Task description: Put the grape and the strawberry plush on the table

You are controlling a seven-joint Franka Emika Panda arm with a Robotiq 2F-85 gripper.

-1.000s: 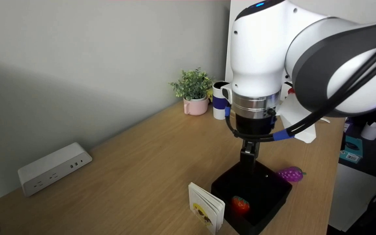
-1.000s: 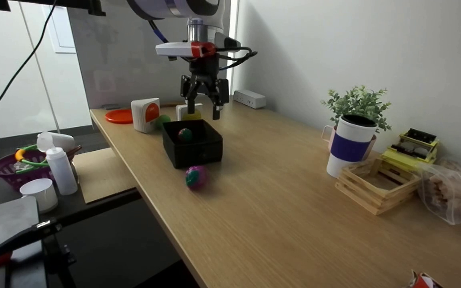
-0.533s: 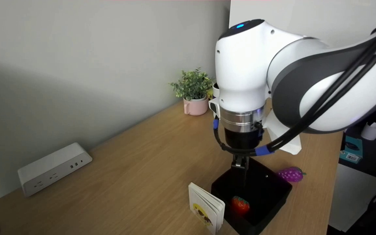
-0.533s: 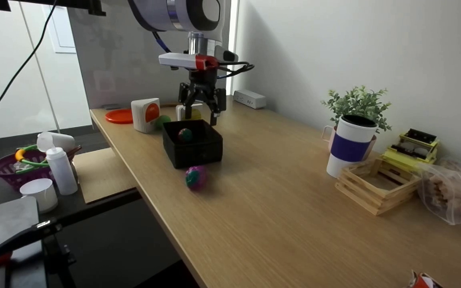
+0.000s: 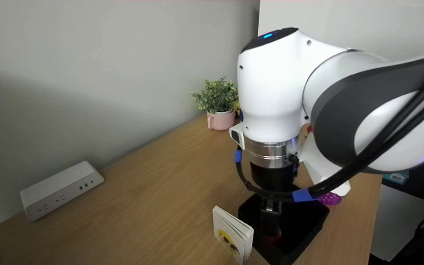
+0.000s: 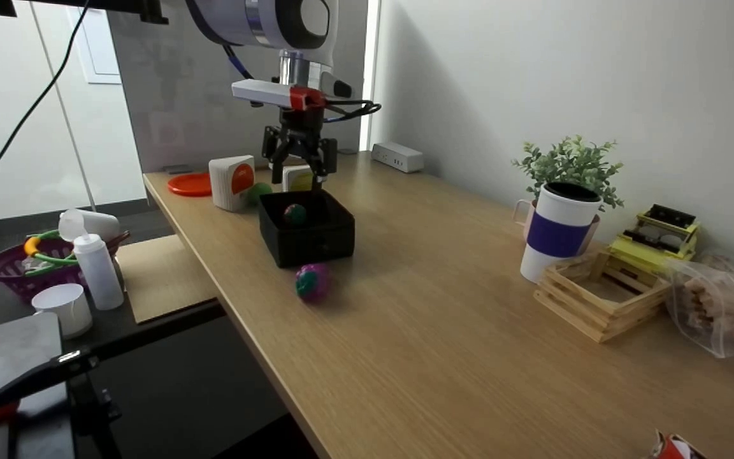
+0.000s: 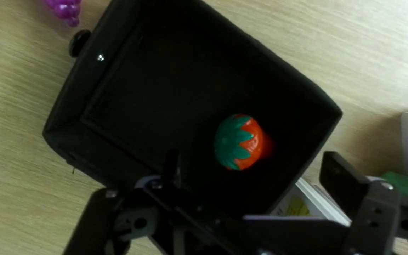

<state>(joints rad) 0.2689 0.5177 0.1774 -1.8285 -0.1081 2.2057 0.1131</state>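
The strawberry plush [image 7: 239, 143], red with a green leafy cap, lies inside the black tray [image 6: 316, 241]. It also shows in both exterior views [image 6: 294, 215] [image 5: 276, 237], partly hidden by a finger in one of them. The grape [image 6: 312, 282], purple and bumpy, lies on the wooden table [image 6: 469, 319] just outside the tray; its tip shows in the wrist view [image 7: 66, 9]. My gripper [image 6: 297, 181] is open and empty, pointing down above the tray's far end. In the wrist view the gripper [image 7: 251, 159] has its fingers wide apart, with the strawberry plush ahead of the gap, untouched.
A white board book [image 5: 232, 235] stands against the tray. Another white book [image 6: 232, 183], a green round thing [image 6: 259, 191] and a red plate [image 6: 190, 185] are near it. A tumbler [image 6: 555, 229], a potted plant [image 5: 219, 99] and a wooden crate [image 6: 603, 293] stand farther off.
My gripper has come down toward the tray and shifted over toward the strawberry plush, staying open. The strawberry plush, the grape and the tray have not moved.
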